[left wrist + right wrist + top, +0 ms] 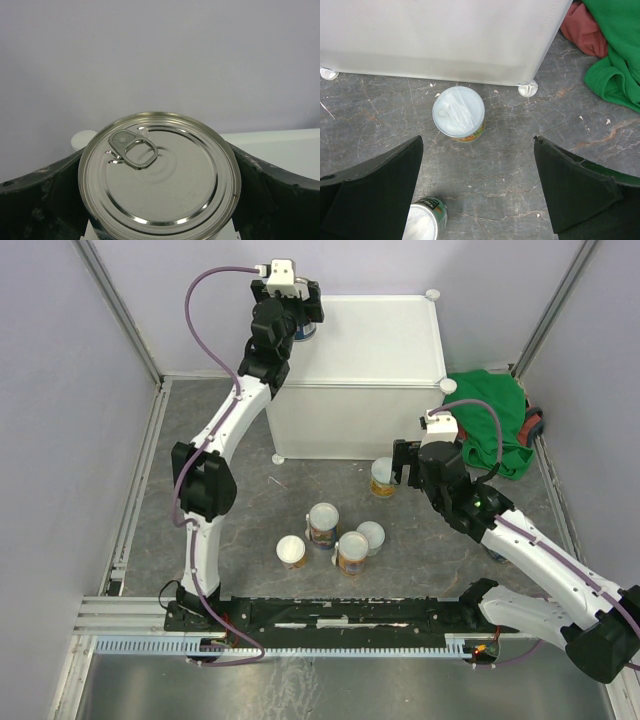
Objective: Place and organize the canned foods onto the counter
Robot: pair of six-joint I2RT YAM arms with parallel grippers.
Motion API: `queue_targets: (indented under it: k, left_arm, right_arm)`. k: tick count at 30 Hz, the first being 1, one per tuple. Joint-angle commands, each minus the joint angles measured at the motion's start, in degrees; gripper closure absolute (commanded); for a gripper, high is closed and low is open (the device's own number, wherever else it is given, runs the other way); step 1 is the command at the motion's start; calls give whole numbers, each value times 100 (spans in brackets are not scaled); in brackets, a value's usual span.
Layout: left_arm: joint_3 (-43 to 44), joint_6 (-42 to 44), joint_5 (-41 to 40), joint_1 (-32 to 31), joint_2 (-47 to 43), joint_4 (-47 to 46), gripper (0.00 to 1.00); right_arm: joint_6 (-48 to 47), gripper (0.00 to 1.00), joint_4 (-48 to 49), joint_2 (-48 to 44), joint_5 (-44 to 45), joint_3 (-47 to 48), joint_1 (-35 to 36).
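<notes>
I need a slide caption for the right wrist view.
Open right gripper above a pale-lidded can beside the white counter.

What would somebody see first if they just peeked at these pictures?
Probably the left gripper, open around a silver-topped can at the far left corner of the big white counter. Then four cans bunched on the grey floor in front of it, and the open right gripper hovering over a pale-lidded can near the counter's front wall. The bright green cloth on the right pops too.
</notes>
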State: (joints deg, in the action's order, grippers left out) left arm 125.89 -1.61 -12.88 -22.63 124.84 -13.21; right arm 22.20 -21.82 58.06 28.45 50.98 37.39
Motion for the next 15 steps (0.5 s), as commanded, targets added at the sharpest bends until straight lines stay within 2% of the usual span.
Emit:
queue_targets:
  k: [1, 15]
  left_arm:
    - [-124, -132, 18, 5, -525, 172, 1]
    - [61, -187, -28, 2, -647, 480, 1]
  right_arm:
    - [-66, 0, 91, -102, 26, 228, 22]
    - [-51, 0, 102, -105, -8, 221, 19]
